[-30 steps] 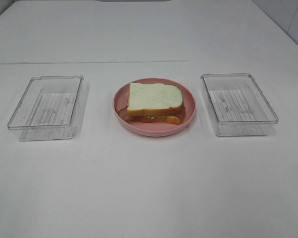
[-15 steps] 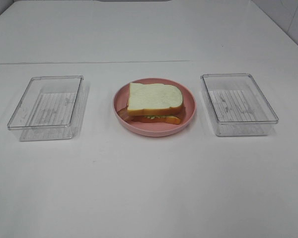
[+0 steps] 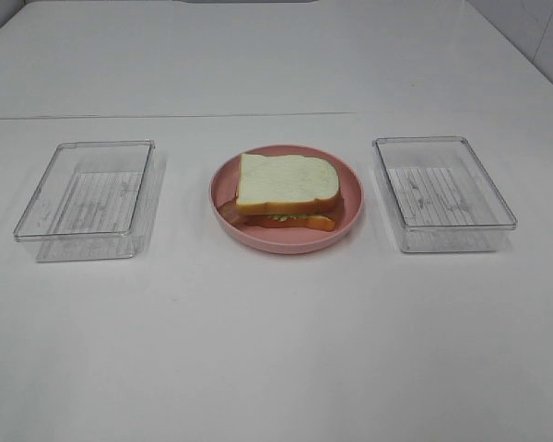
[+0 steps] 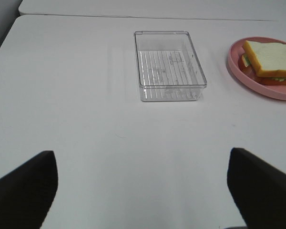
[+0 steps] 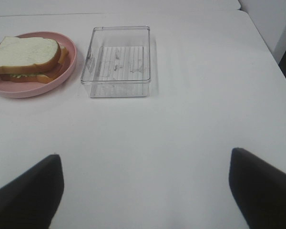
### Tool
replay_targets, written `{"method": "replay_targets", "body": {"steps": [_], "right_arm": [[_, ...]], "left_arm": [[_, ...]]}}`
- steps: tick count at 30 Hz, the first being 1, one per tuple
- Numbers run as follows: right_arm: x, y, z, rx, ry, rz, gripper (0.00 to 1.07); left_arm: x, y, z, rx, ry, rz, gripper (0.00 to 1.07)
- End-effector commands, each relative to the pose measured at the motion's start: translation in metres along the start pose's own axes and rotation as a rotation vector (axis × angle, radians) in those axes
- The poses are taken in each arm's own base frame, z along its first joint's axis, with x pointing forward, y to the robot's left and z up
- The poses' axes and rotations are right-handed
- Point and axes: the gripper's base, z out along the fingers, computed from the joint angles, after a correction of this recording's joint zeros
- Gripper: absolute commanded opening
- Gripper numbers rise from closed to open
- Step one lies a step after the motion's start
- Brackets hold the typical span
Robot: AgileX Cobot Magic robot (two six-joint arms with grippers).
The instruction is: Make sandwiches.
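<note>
A stacked sandwich [image 3: 286, 189] lies on the round pink plate [image 3: 350, 189] at the table's middle. A white bread slice with orange-brown crust is on top; green lettuce, reddish filling and a second slice show at its edge. It also shows in the left wrist view [image 4: 270, 61] and the right wrist view [image 5: 28, 57]. Neither gripper shows in the exterior high view. My left gripper [image 4: 142, 191] is open and empty, far from the plate. My right gripper [image 5: 145, 191] is open and empty, also well back from the plate.
An empty clear plastic tray [image 3: 88, 198] stands left of the plate and another clear tray [image 3: 442, 191] stands right of it. They also show in the left wrist view [image 4: 169, 64] and the right wrist view [image 5: 117, 59]. The white table's right edge [image 5: 269, 45] is near.
</note>
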Motion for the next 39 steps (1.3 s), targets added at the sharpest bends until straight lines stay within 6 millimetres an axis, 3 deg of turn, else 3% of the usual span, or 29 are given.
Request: {"method": "replay_targets", "body": {"steps": [1, 39], "right_arm": [[0.0017, 0.0001, -0.0027, 0.003, -0.027, -0.012, 0.85], [0.0017, 0.0001, -0.0027, 0.003, -0.027, -0.012, 0.85]], "left_arm": [[0.0011, -0.0008, -0.0025, 0.015, -0.028, -0.001, 0.90], [0.0011, -0.0008, -0.0025, 0.015, -0.028, -0.001, 0.90]]}}
